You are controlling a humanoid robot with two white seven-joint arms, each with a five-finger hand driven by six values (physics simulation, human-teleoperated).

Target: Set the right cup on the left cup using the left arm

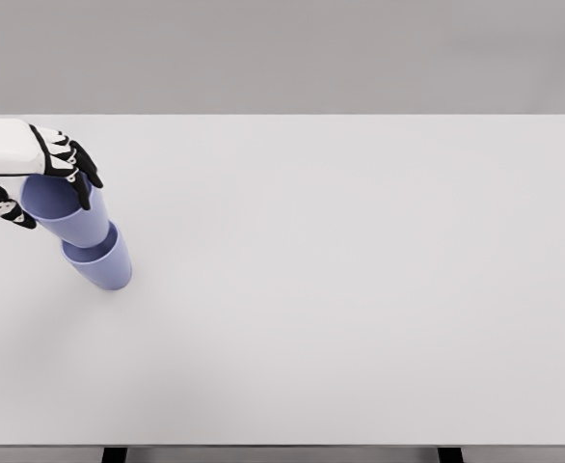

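Observation:
Two lavender-blue cups show at the left of the head view. The lower cup stands on the white table. The upper cup sits tilted with its base inside the lower cup's mouth. My left hand reaches in from the left edge, its black-and-white fingers curled around the upper cup's rim, thumb on the near side. The right arm is out of view.
The table's far edge runs along the top against a grey wall. Its front edge lies near the bottom of the picture, with two dark legs showing below it.

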